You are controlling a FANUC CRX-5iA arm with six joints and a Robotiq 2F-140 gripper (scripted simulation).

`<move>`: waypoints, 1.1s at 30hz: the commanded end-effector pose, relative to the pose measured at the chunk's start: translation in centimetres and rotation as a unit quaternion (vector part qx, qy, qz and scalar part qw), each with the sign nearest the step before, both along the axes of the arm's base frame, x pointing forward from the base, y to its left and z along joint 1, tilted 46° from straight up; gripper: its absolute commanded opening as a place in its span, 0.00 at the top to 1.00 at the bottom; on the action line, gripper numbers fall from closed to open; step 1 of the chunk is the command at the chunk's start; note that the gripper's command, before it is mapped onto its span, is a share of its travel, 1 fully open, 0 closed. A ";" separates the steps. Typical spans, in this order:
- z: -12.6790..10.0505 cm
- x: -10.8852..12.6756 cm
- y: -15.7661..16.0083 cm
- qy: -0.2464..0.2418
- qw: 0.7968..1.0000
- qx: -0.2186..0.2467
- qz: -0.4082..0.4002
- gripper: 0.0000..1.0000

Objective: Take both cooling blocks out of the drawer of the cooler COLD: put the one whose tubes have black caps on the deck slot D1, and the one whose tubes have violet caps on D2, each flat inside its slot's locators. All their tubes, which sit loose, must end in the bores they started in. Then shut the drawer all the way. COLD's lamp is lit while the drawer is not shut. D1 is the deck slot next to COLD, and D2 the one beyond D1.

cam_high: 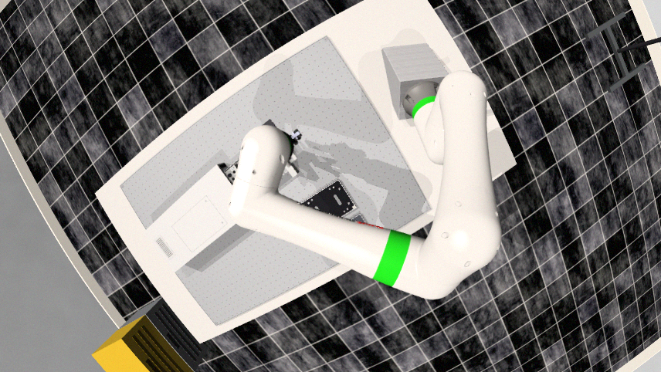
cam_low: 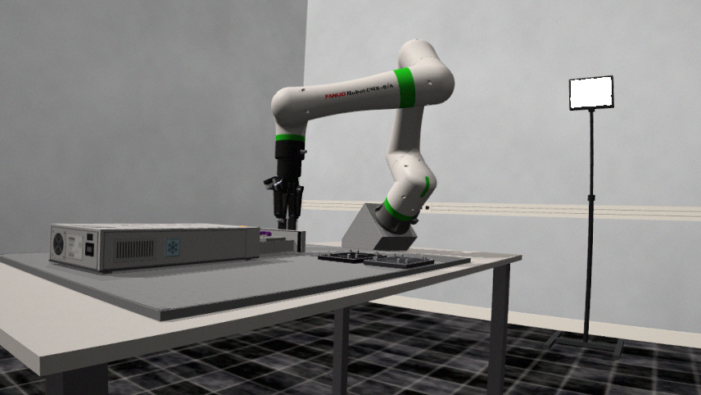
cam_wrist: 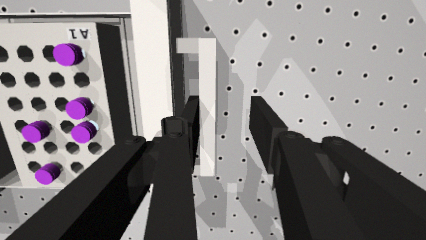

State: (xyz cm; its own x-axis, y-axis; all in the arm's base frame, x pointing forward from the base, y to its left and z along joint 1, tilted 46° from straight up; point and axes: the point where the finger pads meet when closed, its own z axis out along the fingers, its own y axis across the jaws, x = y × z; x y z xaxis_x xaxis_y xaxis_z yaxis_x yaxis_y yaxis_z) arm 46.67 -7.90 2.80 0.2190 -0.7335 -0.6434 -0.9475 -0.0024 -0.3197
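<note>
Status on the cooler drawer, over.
End effector open, straddling the white drawer handle bar, not clamped. Drawer part out; white cooling block with violet-capped tubes showing. Nothing seen in the way.
</note>
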 end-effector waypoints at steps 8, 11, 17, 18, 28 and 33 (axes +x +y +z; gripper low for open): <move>-0.4 -1.2 -0.1 0.000 1.000 -0.001 0.000 0.66; -0.5 -1.6 -0.1 0.000 1.000 -0.001 0.000 0.66; -0.6 -2.0 -0.1 0.000 1.000 -0.001 0.000 0.66; -0.7 -2.1 -0.1 0.000 1.000 -0.001 0.000 0.66; -1.1 -3.4 -0.1 0.000 1.000 -0.001 0.000 0.66; -1.2 -3.7 -0.1 0.000 1.000 -0.001 0.000 0.66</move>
